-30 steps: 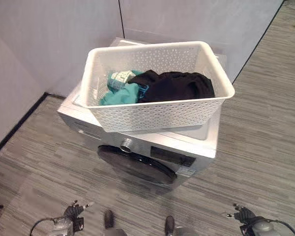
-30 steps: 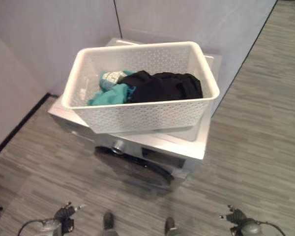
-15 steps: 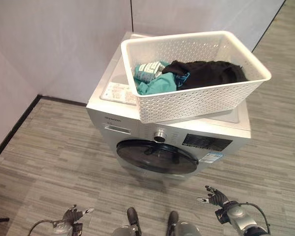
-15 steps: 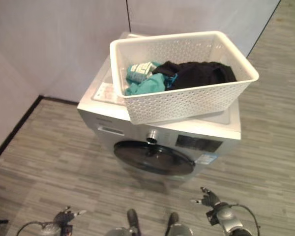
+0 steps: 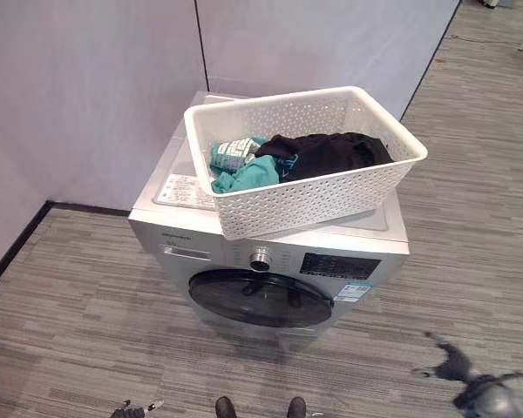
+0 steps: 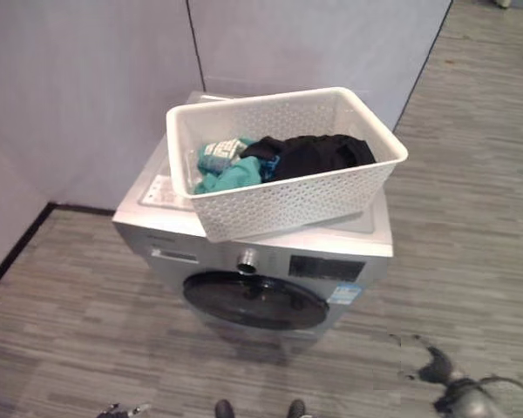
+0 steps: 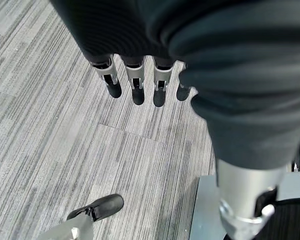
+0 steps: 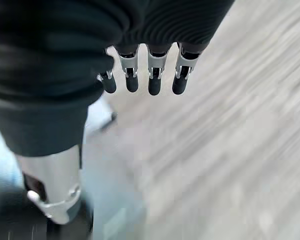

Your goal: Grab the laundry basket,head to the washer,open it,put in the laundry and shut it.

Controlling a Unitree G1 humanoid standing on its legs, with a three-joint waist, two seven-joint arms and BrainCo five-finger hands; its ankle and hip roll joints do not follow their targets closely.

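L hand (image 7: 140, 75) is hanging low beside the robot, fingers (image 7: 135, 82) pointing down at the floor (image 7: 50, 125), straight and relaxed in a row, gripping nothing; in the head views just its tips are peeking in at the bottom edge. R hand (image 5: 449, 361) is hanging low at the right over the floor, in front of and to the right of the washer (image 5: 270, 261), well apart from it. R wrist view is showing its fingers (image 8: 155, 80) straight, side by side, holding nothing.

Laundry basket (image 5: 318, 198) is sitting on top of the washer, turned at an angle to the lid, its near corner overhanging the front edge. Neither hand is touching it. It's white plastic, rectangular w/ rounded corners, a smooth rolled rim and walls pierced in a fine lattice pattern.

Inside: a black garment (image 5: 331, 152) is lying crumpled across the middle and right, soft and matte; a teal garment (image 5: 240, 170) w/ a pale printed patch is lying bunched at the left end, touching the black one.

Washer is a silver-grey front-loader, boxy, smooth metal-look top and front. Round dark glossy door (image 5: 260, 299) is sitting flush, closed. A chrome round knob (image 5: 261, 259) is sitting above the door, a dark display panel (image 5: 340, 266) to its right. A white label (image 5: 185, 189) is lying on the lid left of the basket.

Floor is grey, striped plank-like texture. Plain pale wall panels (image 5: 96, 96) are standing behind the washer.
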